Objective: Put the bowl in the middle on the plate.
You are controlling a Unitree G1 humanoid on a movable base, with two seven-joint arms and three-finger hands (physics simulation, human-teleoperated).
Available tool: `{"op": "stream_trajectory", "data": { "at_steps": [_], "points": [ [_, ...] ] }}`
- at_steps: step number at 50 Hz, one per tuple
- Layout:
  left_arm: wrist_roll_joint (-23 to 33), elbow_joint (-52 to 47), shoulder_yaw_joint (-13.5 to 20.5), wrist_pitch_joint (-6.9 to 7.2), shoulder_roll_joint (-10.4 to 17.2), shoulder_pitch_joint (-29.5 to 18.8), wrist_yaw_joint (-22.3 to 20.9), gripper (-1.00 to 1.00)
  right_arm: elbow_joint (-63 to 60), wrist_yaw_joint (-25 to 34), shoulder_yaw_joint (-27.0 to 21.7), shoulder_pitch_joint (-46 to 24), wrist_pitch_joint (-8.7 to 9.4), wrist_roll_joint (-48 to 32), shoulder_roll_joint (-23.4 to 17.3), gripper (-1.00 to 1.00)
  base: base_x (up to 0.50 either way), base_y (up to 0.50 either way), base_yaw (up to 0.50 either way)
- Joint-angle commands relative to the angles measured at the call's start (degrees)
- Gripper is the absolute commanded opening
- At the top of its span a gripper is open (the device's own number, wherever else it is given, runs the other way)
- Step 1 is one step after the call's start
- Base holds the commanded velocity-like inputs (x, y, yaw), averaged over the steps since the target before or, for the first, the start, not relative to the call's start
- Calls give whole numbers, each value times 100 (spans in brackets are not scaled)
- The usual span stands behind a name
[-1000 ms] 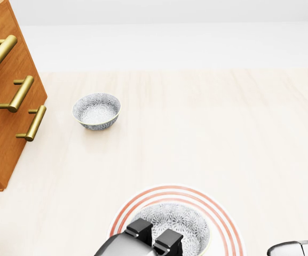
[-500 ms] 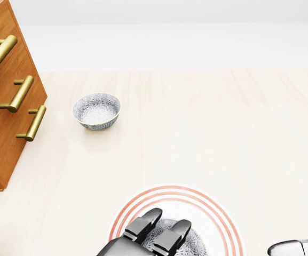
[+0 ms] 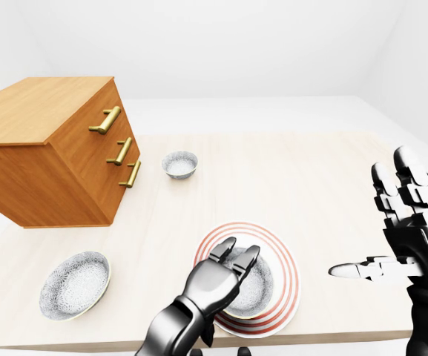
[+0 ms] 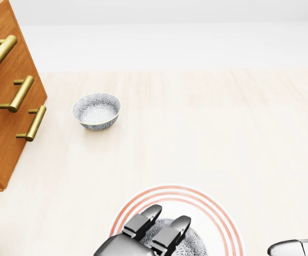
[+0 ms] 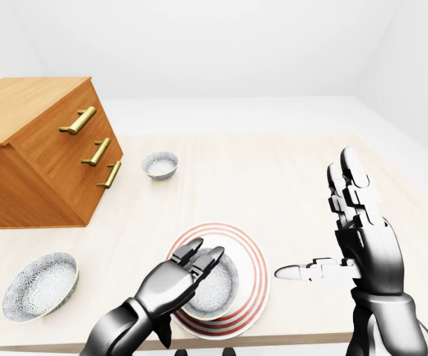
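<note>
A white plate with red rings (image 3: 284, 271) lies near the bottom edge of the table. On it sits a grey patterned bowl (image 3: 259, 288). My left hand (image 3: 237, 256) hovers over the bowl's left side with its fingers stretched out flat, open and not closed round the rim. My right hand (image 5: 314, 219) is raised to the right of the plate, fingers spread upward and thumb pointing left, open and holding nothing.
A smaller patterned bowl (image 3: 179, 164) stands higher on the table beside a wooden chest of drawers (image 3: 43, 148) with brass handles. A wider patterned bowl (image 3: 74, 284) sits at the lower left. The table's near edge (image 3: 87, 345) runs just below the plate.
The left hand's fingers, curled at the bowl's rim a second ago, have straightened out over the bowl. The bowl stays on the plate. The right hand has not moved.
</note>
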Motion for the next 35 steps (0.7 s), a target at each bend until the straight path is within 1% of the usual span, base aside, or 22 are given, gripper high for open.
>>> {"op": "stream_trajectory", "data": {
  "at_steps": [1, 4, 13, 18, 23, 25, 28, 30, 31, 33, 35],
  "points": [
    [-293, -294, 86, 0, -27, 29, -273, 100, -12, 3, -3, -5, 0, -7, -3, 100, 0, 0, 0],
    [-395, -392, 123, 0, -10, 39, -364, 100, 71, 16, 13, 7, 0, -27, 5, 100, 0, 0, 0],
    [-496, -285, 207, 0, -46, -51, -365, 100, 66, -2, 7, -12, 0, -16, -14, 100, 0, 0, 0],
    [-539, -384, 228, 0, -54, -15, -470, 100, 133, -3, 10, -13, 0, -22, -18, 100, 0, 0, 0],
    [-616, -328, 337, 0, -22, -15, -439, 100, 135, -15, 17, -23, 0, -28, -31, 100, 0, 0, 0],
    [-736, -543, 363, 0, 13, 141, -586, 100, 125, -12, 19, -16, 0, -26, -27, 100, 0, 0, 0],
    [-883, -771, 412, 0, 25, 235, -752, 100, 25, -22, 9, -7, 0, -15, -26, 100, 0, 0, 0],
    [-1021, -1014, 445, 0, 83, 354, -752, 100, -9, -18, -1, -5, 0, -19, -19, 100, 0, 0, 0],
    [-1099, -1119, 456, 0, 55, 394, -752, 100, 32, -8, 2, -4, 0, -30, -13, 100, 0, 0, 0],
    [-1216, -1318, 510, 0, 115, 431, -752, 100, 139, 2, 19, -6, 0, -54, -7, 100, 0, 0, 0],
    [-1371, -1521, 591, 0, 82, 393, -752, 100, 142, -7, 26, -12, 0, -54, -17, 100, 0, 0, 0]
  ]
}}
